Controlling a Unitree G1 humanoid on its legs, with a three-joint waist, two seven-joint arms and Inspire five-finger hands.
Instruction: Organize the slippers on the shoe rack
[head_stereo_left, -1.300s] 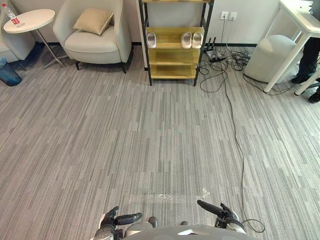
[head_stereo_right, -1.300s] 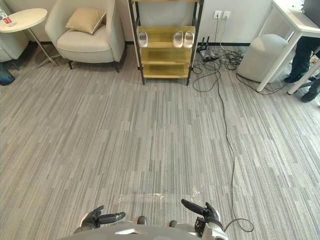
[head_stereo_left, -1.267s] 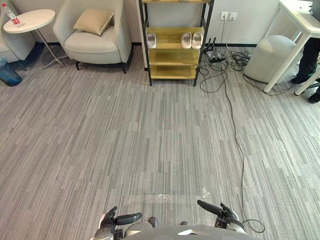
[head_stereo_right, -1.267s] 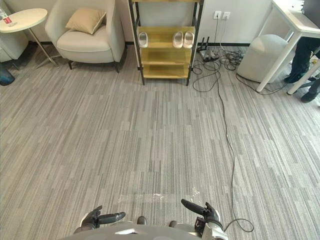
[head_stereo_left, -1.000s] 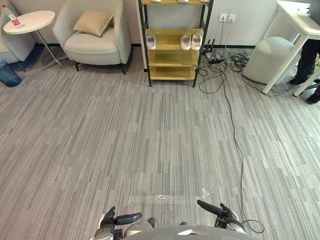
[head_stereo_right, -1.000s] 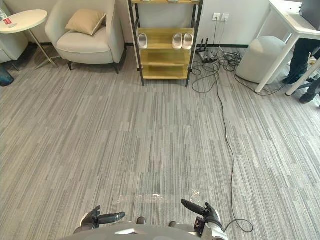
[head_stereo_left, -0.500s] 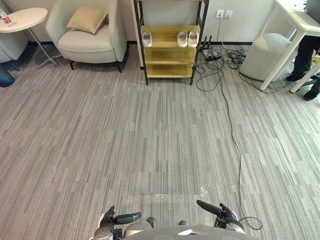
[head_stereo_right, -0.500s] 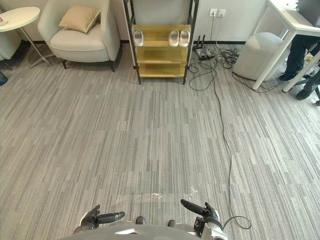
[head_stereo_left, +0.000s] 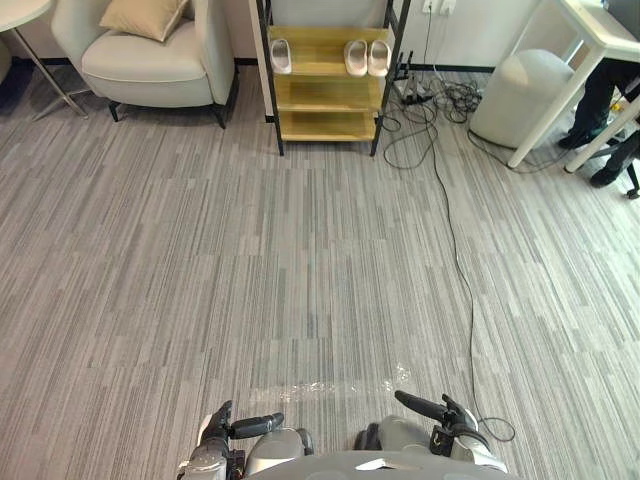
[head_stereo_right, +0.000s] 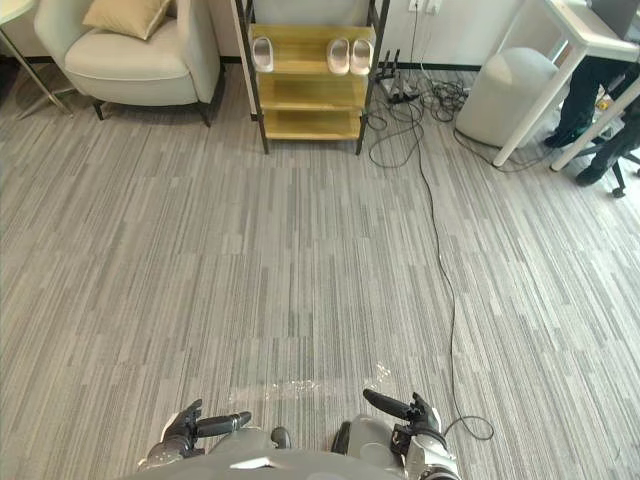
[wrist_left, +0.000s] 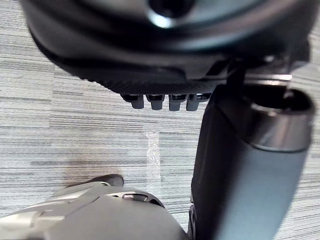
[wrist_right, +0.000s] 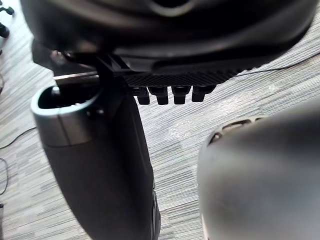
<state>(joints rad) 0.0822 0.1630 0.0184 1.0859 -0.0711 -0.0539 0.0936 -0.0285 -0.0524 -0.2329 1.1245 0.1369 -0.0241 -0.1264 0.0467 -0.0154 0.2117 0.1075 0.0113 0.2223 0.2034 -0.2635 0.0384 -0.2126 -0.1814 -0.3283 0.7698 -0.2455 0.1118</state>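
At the far left edge, the rim of a white round table (head_stereo_left: 12, 12) cuts into the corner, with its thin legs angling down onto the carpet. Just right of it stands a pale armchair (head_stereo_left: 150, 72) with a tan cushion (head_stereo_left: 140, 15) on the seat back; the chair's right side sits near the shoe rack (head_stereo_left: 325, 95) but apart from it. The rack has a black frame and wooden shelves and stands against the far wall. 3 light slippers lie on its upper visible shelf: a single slipper (head_stereo_left: 281, 55) at the left end by the left post, and a pair of slippers (head_stereo_left: 357, 57) side by side at the right end by the right post. A tangle of cables (head_stereo_left: 440, 95) lies on the floor just right of the rack's foot. Further right are a grey pouf (head_stereo_left: 522, 95), then a slanting leg of a white desk (head_stereo_left: 545, 105), and a person's dark legs (head_stereo_left: 600, 90) at the right edge.

A broad stretch of grey striped carpet (head_stereo_left: 250, 250) lies between the rack and the hands, with a shiny strip (head_stereo_left: 320, 388) on it close to them.

At the bottom edge, the left hand (head_stereo_left: 222, 435) hangs low with relaxed fingers (wrist_left: 160, 101) and holds nothing. The right hand (head_stereo_left: 447, 418) is beside it, its fingers (wrist_right: 172, 94) likewise loose and unloaded.
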